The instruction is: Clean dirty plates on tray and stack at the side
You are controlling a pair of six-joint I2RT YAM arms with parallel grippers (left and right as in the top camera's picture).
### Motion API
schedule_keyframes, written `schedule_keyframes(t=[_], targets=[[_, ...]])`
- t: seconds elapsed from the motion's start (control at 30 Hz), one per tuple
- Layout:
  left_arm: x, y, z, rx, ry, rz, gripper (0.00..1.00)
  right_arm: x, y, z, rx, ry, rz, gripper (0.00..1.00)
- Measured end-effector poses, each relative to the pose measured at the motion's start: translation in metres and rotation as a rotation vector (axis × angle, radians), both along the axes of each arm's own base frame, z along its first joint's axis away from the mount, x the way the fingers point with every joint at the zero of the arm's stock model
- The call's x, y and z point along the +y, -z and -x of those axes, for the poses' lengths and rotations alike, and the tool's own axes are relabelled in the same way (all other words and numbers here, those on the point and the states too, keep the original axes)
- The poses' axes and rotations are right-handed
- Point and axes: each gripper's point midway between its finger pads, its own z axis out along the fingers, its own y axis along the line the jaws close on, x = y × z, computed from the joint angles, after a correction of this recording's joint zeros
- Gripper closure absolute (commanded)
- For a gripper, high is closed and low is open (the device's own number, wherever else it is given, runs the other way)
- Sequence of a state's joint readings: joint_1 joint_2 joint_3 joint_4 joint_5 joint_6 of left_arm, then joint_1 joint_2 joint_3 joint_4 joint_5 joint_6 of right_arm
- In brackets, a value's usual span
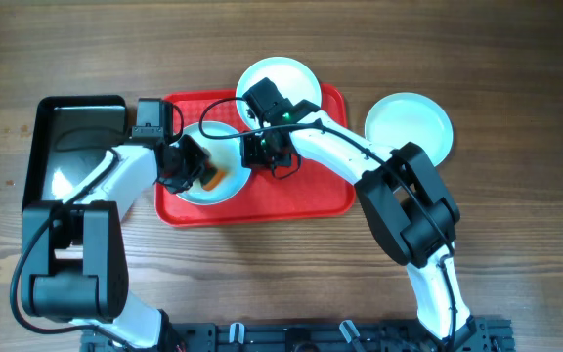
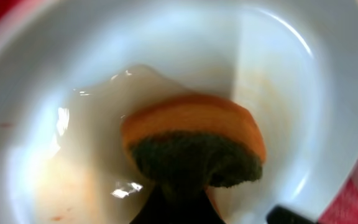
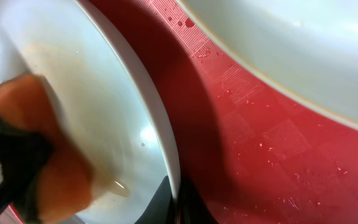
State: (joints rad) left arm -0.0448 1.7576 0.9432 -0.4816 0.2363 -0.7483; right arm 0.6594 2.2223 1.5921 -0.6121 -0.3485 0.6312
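Two arms are reached in over the tray (image 1: pixel 311 191) from the near table edge. Far left, a black pan (image 1: pixel 76 122) is seen beside the tray, untouched. Next, the left arm (image 1: pixel 115 181) is bent at the elbow beside the pan, forearm angled right, with the left gripper (image 1: pixel 195 168) lowered into the left plate (image 1: pixel 225 142). Its jaws are clamped on an orange sponge (image 2: pixel 191 134) with a dark green scrub side, pressed on the plate's centre. In the left wrist view, clear liquid (image 2: pixel 98 99) and faint orange streaks (image 2: pixel 263 93) are visible on that plate. The right arm (image 1: pixel 330 147) is folded sharply at the elbow, forearm stretched left across the tray. The right gripper (image 1: pixel 265 152) is closed on the left plate's right rim, just beside the sponge. At the tray's far edge the top plate (image 1: pixel 280 78) is lying partly over the rim, close behind the right wrist. Small droplets (image 3: pixel 260 146) are scattered on the red tray floor. Off the tray, the right plate (image 1: pixel 409 127) is set on the table (image 1: pixel 516 78), apart from both grippers.
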Motion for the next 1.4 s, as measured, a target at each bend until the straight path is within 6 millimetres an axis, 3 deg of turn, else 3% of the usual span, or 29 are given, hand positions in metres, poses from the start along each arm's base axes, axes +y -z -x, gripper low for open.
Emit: schedule_keyframes(t=[0.17, 0.23, 0.37, 0.43, 0.47, 0.6, 0.77, 0.93, 1.03, 1.2, 1.4], targets=[[0.018, -0.016, 0.018, 0.098, -0.058, -0.093, 0.96, 0.000, 0.000, 0.001, 0.004, -0.002, 0.000, 0.95], [0.021, -0.042, 0.013, 0.043, -0.065, -0.103, 0.96, 0.000, 0.000, 0.001, 0.004, -0.002, 0.000, 0.94], [0.021, -0.103, 0.000, -0.144, -0.077, -0.095, 0.96, 0.001, 0.000, 0.001, 0.004, -0.004, -0.005, 0.70], [0.023, -0.124, -0.001, -0.206, -0.083, -0.091, 0.96, 0.005, -0.002, -0.001, -0.004, -0.009, -0.023, 0.67], [0.025, -0.126, -0.001, -0.211, -0.088, -0.096, 0.96, 0.006, -0.003, -0.002, -0.007, -0.008, -0.031, 0.68], [0.043, -0.122, 0.002, -0.189, -0.132, -0.135, 0.96, 0.007, -0.004, -0.004, -0.016, -0.009, -0.036, 0.95], [0.068, -0.121, 0.003, -0.182, -0.196, -0.192, 0.96, 0.006, -0.003, -0.001, -0.008, -0.012, -0.031, 0.95], [0.078, -0.117, 0.004, -0.167, -0.210, -0.214, 0.96, -0.006, -0.007, 0.009, 0.015, -0.033, 0.022, 0.96], [0.078, -0.116, 0.004, -0.165, -0.204, -0.216, 0.96, -0.022, -0.035, 0.007, -0.057, -0.037, 0.080, 0.95], [0.079, -0.116, 0.003, -0.165, -0.205, -0.219, 0.96, -0.063, -0.110, -0.007, -0.281, 0.012, 0.213, 0.95], [0.079, -0.116, 0.003, -0.166, -0.203, -0.223, 0.96, -0.131, -0.147, -0.030, -0.502, 0.138, 0.537, 0.96]])
